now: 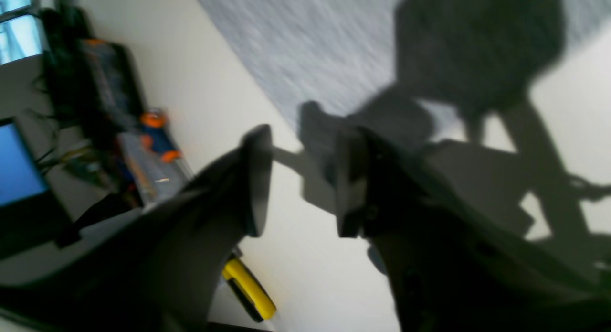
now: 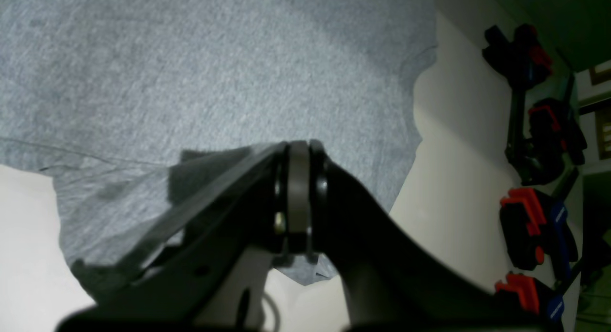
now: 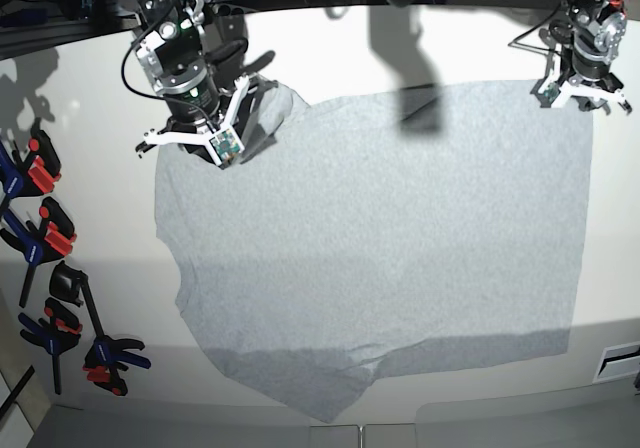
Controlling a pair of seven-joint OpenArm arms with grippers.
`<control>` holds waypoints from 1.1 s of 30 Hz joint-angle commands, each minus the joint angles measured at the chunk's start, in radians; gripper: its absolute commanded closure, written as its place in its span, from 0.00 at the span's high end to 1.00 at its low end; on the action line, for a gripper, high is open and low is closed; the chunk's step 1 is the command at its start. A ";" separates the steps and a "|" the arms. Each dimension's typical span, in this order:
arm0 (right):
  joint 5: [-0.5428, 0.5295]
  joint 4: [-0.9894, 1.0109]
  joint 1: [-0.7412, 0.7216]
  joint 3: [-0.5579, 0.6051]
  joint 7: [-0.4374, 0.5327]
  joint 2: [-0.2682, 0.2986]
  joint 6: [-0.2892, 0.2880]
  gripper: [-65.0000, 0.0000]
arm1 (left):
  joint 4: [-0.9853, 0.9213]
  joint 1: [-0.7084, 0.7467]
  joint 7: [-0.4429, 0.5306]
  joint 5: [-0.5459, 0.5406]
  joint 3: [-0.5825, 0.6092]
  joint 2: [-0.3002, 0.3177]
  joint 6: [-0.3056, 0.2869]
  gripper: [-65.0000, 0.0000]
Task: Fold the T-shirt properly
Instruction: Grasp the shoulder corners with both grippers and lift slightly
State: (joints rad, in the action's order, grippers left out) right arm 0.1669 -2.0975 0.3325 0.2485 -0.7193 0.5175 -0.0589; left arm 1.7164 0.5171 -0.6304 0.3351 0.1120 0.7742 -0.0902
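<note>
The limp, light grey T-shirt (image 3: pixel 380 238) lay spread across the white desk (image 3: pixel 100 168), right claw (image 2: pixel 298 188) clenched on cloth at ten o'clock, left claw (image 1: pixel 303 179) released at two o'clock, best gripped by corners.

A large light heather-grey T-shirt (image 3: pixel 380 238) lies spread across a white table, plain side up (no lettering shows). Most of it is flat, with soft wrinkles and shadows over the cloth. In the base view its straight edge runs down the right side, while the left side is uneven. The upper-left corner is lifted off the table and bunched, and a lower flap is folded over.
</note>
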 commanded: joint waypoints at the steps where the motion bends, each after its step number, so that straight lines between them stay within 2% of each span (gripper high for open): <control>1: 0.008 -0.021 -0.008 -0.005 0.023 0.009 0.014 0.00 | 0.012 -0.002 0.003 -0.030 -0.006 0.016 -0.053 0.32; 3: 0.008 -0.021 -0.008 -0.005 0.022 0.009 0.014 0.00 | 0.012 -0.002 -0.002 -0.108 -0.006 0.016 -0.222 0.32; 4: 0.009 -0.021 -0.008 -0.005 0.022 0.009 0.014 0.00 | 0.012 -0.002 0.003 -0.136 -0.006 0.016 -0.287 0.32; 5: 0.009 -0.021 -0.008 -0.005 0.022 0.009 0.014 0.00 | 0.011 -0.002 0.028 -0.138 -0.006 0.016 -0.315 0.32; 7: 0.008 -0.021 -0.008 -0.005 0.022 0.009 0.014 0.00 | 0.003 -0.003 0.100 -0.090 -0.006 0.016 -0.312 0.32; 10: 0.008 -0.021 -0.008 -0.005 0.022 0.009 0.014 0.00 | -0.014 -0.008 0.134 -0.029 -0.006 0.023 -0.283 0.32; 15: 0.009 -0.021 -0.008 -0.005 0.016 0.009 0.014 0.00 | -0.005 -0.007 0.069 0.069 -0.006 0.062 -0.090 0.32; 18: 0.008 -0.021 -0.008 -0.005 0.014 0.008 0.014 0.00 | 0.024 -0.004 0.006 0.055 -0.006 0.097 -0.001 0.32; 22: 0.008 -0.021 -0.008 -0.005 0.012 0.009 0.014 0.00 | 0.068 -0.001 -0.005 -0.052 -0.006 0.119 0.000 0.32; 25: 0.009 -0.021 -0.008 -0.005 0.001 0.009 0.014 0.00 | 0.104 0.002 -0.006 -0.179 -0.006 0.122 -0.080 0.32; 27: 0.009 -0.021 -0.008 -0.005 -0.005 0.009 0.014 0.00 | 0.117 0.006 -0.009 -0.253 -0.006 0.122 -0.166 0.32; 30: 0.009 -0.021 -0.008 -0.005 -0.011 0.009 0.014 0.00 | 0.116 0.023 -0.059 -0.266 -0.006 0.122 -0.314 0.32; 33: 0.009 -0.021 -0.008 -0.005 -0.010 0.008 0.014 0.00 | 0.106 0.046 -0.037 -0.264 -0.006 0.124 -0.352 0.32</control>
State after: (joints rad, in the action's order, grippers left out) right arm 0.1669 -2.0975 0.3328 0.2485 -0.7502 0.5156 -0.0589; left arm 1.8172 0.5594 -0.6575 0.0681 0.1123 0.8795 -0.4381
